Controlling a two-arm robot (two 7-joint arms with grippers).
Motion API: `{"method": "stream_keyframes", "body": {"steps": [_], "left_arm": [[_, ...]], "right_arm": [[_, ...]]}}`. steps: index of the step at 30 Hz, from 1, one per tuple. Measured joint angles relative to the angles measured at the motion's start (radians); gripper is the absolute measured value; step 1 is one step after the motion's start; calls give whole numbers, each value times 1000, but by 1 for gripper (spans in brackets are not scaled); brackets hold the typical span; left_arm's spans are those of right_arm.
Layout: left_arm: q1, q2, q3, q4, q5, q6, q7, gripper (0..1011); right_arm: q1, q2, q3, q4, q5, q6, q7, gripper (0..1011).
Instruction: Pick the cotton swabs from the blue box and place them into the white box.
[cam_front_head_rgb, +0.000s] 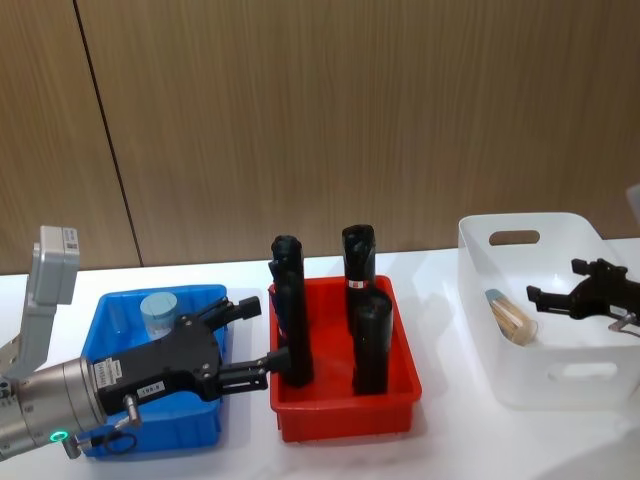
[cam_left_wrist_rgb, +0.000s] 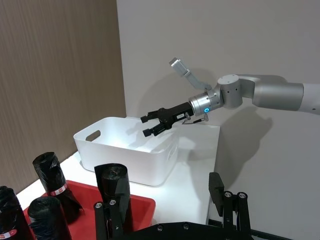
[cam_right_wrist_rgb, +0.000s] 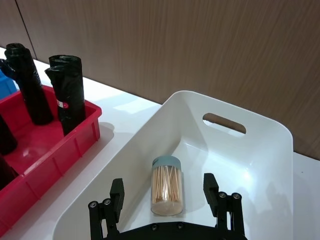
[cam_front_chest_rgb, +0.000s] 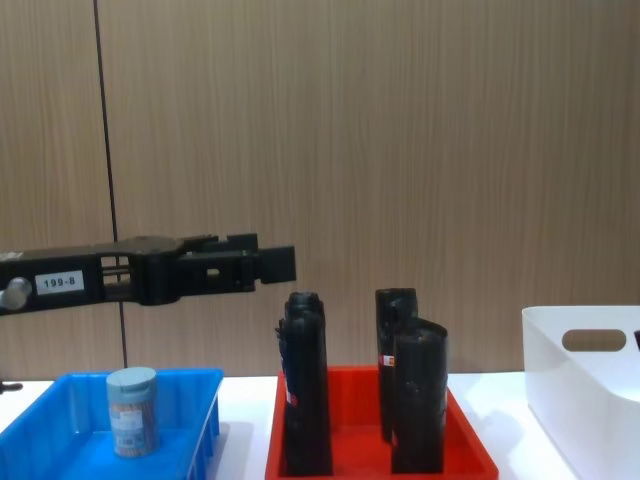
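One cotton swab jar (cam_front_head_rgb: 158, 312) with a grey-blue lid stands upright at the back of the blue box (cam_front_head_rgb: 110, 330), also seen in the chest view as jar (cam_front_chest_rgb: 132, 410) in the blue box (cam_front_chest_rgb: 60, 395). My left gripper (cam_front_head_rgb: 256, 338) hangs open and empty above that box's right side, well above the jar, as the left gripper (cam_front_chest_rgb: 285, 265) shows. A second jar (cam_right_wrist_rgb: 166, 185) lies on its side on the floor of the white box (cam_right_wrist_rgb: 260, 150). My right gripper (cam_right_wrist_rgb: 164, 196) is open over it, apart from it, inside the rim of the white box (cam_front_head_rgb: 480, 240).
A red tray (cam_front_head_rgb: 395, 400) with several tall black rolls (cam_front_head_rgb: 290, 320) stands between the two boxes, close beside my left gripper's fingers. The table's back edge meets a wooden wall. Bare white table lies between the red tray and the white box.
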Motion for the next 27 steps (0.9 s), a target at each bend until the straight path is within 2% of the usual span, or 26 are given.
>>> {"method": "stream_keyframes", "body": {"steps": [5, 10, 15, 27], "left_arm": [[0, 0, 0, 0, 1, 0, 2, 1004], [3, -5, 4, -5, 12, -2, 29, 1004], [9, -14, 14, -17, 39, -7, 89, 1004], [26, -40, 39, -48, 113, -21, 251, 1004]], "right_arm": [[0, -1, -1, 1, -1, -1, 1, 1001], [-16, -5, -1, -20, -1, -7, -14, 1001], [-48, -13, 0, -63, 2, -18, -44, 1001], [-169, -44, 2, -220, 9, -59, -152, 1001]]}}
